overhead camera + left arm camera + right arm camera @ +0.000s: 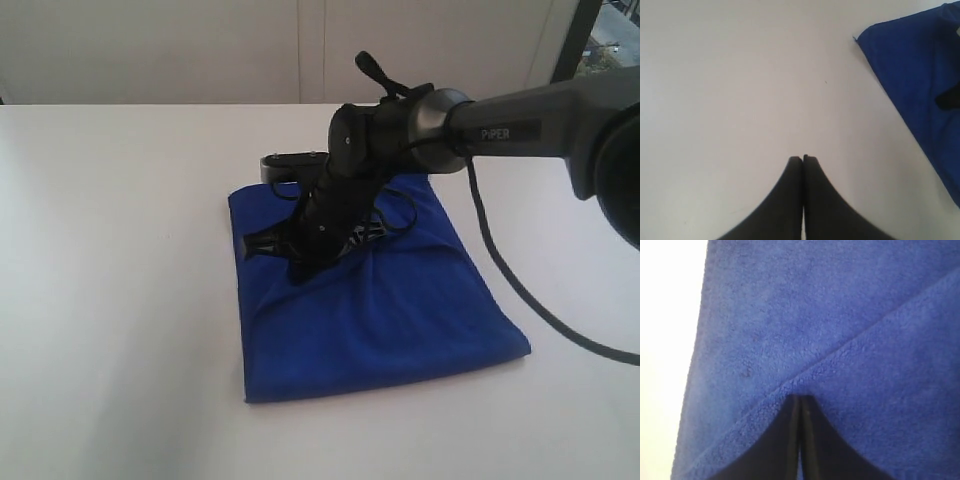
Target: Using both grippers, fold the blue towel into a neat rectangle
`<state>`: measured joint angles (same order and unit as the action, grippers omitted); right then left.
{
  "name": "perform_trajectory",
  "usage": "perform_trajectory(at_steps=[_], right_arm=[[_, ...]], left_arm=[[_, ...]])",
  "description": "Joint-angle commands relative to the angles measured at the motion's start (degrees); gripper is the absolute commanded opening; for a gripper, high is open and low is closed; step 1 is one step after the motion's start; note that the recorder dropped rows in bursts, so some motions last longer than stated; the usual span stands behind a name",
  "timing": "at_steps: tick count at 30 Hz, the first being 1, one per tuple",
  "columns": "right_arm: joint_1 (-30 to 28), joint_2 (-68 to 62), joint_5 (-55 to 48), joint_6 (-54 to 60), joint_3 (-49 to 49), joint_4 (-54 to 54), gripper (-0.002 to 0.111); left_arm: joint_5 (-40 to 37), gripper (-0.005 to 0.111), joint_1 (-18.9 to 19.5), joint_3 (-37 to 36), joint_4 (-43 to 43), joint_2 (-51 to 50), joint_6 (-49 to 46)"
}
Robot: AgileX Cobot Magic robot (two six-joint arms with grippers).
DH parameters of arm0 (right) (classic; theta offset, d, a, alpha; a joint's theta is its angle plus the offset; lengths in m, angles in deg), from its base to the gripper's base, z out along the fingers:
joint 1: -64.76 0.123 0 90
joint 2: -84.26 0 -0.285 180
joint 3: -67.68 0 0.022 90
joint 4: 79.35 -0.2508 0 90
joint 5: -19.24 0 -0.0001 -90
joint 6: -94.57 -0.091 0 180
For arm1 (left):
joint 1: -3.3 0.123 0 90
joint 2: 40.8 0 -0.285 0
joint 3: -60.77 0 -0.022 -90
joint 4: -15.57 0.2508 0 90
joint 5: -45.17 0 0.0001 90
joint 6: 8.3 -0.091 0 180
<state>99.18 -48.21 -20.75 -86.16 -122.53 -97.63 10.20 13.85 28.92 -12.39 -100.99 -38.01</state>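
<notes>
- While lying folded on the white table, the towel is sitting near the middle, roughly rectangular and creased.
- Right gripper is pointing down onto the towel, jaws pressed together, tips touching a diagonal fold edge; whether any cloth is pinched between them, I cannot tell.
- Left gripper is hovering over bare table beside the towel, jaws together, holding nothing.

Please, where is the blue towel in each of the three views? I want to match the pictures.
Exterior view: the towel is in the middle, lying on the white table.
Left wrist view: the towel runs down the picture's right edge.
Right wrist view: the towel fills nearly the whole picture.
Shared landmark: the towel's straight edge against the white table.
</notes>
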Motion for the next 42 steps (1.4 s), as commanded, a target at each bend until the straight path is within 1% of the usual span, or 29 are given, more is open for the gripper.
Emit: perform_trajectory(at_steps=[1, 5, 8, 13, 16, 20, 23, 27, 35, 42], right_arm=[[0.6, -0.81, 0.98, -0.96, 0.24, -1.26, 0.0], [0.5, 0.37, -1.17, -0.96, -1.53, -0.49, 0.0], [0.5, 3.16, -3.04, -0.96, -2.52, 2.82, 0.0], [1.01, 7.4, -11.65, -0.2, -2.66, 9.38, 0.0], [2.63, 7.8, -14.19, 1.62, -0.6, 9.49, 0.0], [7.23, 7.8, -13.45, 1.99, 3.2, 9.5, 0.0], [10.52, 7.8, -12.55, 1.99, 4.16, 9.5, 0.0], [13.01, 7.54, -11.66, 1.99, 4.16, 9.5, 0.0], [14.29, 4.5, -12.14, 1.78, 4.16, 8.92, 0.0], [15.18, 3.92, -9.54, 1.79, 4.16, 7.13, 0.0]], left_arm=[[-0.6, 0.0, 0.16, -0.23, -0.53, 0.39, -0.21], [-0.6, 0.0, 0.16, -0.23, -0.53, 0.39, -0.21], [-0.6, 0.0, 0.16, -0.23, -0.53, 0.39, -0.21], [-0.6, 0.0, 0.16, -0.23, -0.53, 0.39, -0.21], [-0.6, 0.0, 0.16, -0.23, -0.53, 0.39, -0.21], [-0.6, 0.0, 0.16, -0.23, -0.53, 0.39, -0.21], [-0.6, 0.0, 0.16, -0.23, -0.53, 0.39, -0.21], [-0.6, 0.0, 0.16, -0.23, -0.53, 0.39, -0.21], [-0.6, 0.0, 0.16, -0.23, -0.53, 0.39, -0.21], [-0.6, 0.0, 0.16, -0.23, -0.53, 0.39, -0.21]])
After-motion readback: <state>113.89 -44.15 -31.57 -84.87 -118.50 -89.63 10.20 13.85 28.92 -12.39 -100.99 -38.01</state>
